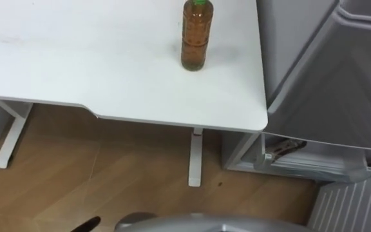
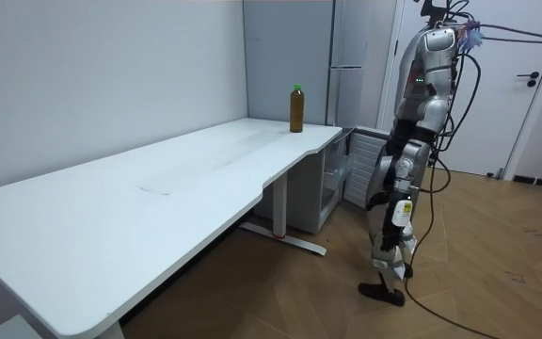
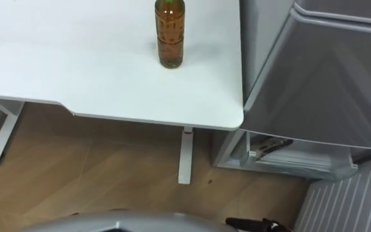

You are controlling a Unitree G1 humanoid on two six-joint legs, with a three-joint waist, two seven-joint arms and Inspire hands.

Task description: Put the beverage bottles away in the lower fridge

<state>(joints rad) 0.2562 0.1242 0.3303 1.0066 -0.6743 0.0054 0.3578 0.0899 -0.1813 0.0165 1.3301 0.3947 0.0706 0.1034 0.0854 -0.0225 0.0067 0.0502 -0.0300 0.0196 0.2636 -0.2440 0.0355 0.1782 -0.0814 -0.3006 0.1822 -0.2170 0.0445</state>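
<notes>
Table point(image 1: 76, 64): white, wide, and it lies ahead of both hands. Its near edge steps inward on the left hand's side, and its rounded right corner almost meets the fridge point(image 1: 327, 71).

Fridge: grey, ahead and to the right of the right hand point(image 3: 256, 224). The lower compartment point(image 1: 288, 154) stands open. Its ribbed door point(image 1: 356, 205) is swung out just beyond the right hand.

Floor point(image 1: 108, 174): bare wood between the table's edge and the hands, open room, broken by two white legs point(image 1: 196, 158).

Bottle point(image 1: 194, 38): brown drink, green cap, upright on the table near the fridge-side edge. It is well ahead of both hands, neither touching it.

Left hand point(image 1: 85, 225): a dark tip at the lower edge. The right hand shows likewise. I cannot tell whether either one's fingers are apart or together.
</notes>
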